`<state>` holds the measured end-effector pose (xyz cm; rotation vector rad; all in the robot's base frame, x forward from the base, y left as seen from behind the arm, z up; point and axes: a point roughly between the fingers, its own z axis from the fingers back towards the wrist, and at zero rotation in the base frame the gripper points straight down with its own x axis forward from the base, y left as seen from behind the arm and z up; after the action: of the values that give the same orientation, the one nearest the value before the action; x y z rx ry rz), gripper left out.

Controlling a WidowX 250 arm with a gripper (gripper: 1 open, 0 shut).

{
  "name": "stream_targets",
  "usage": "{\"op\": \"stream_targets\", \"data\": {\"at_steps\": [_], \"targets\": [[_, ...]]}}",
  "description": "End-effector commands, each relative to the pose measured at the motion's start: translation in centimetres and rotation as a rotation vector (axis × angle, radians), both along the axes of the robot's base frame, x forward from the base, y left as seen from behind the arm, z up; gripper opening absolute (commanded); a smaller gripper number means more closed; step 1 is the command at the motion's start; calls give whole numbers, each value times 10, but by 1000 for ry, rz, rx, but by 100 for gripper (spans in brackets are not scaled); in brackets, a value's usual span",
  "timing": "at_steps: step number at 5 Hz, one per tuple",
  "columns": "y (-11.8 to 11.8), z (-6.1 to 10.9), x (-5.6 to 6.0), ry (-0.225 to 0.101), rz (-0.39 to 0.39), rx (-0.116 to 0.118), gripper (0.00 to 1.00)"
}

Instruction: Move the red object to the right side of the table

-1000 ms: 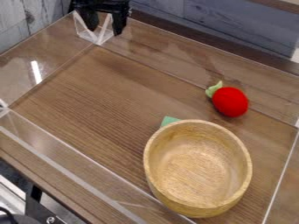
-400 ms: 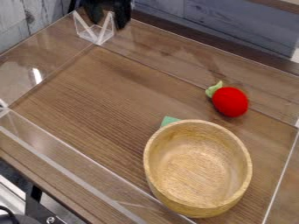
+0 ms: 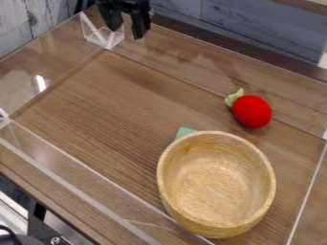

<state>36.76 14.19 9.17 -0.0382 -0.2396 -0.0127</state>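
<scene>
The red object (image 3: 250, 110), a small round red soft fruit with a green leaf on its upper left, lies on the brown wood-grain table (image 3: 128, 105) toward the right side. My gripper (image 3: 128, 23) hangs at the top left, far from the fruit, near the back acrylic wall. Its dark fingers (image 3: 141, 26) point down and stand open with nothing between them.
A large light wooden bowl (image 3: 216, 182) sits at the front right, below the fruit, with a small green piece (image 3: 186, 132) peeking out at its upper left rim. Low clear acrylic walls (image 3: 76, 177) edge the table. A clear corner bracket (image 3: 99, 33) stands by the gripper.
The gripper has shifted a little to the right along the back wall and rolled slightly. The fruit and bowl have not moved.
</scene>
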Motion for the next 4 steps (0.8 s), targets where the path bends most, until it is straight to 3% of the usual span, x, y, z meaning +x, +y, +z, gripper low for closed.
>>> {"op": "stream_targets", "data": {"at_steps": [1,3,4], "targets": [[13,14,7,-69,-32,36,100],[28,45,4,-95,23,55,100],[32,40,4,-104,47,64,100]]}}
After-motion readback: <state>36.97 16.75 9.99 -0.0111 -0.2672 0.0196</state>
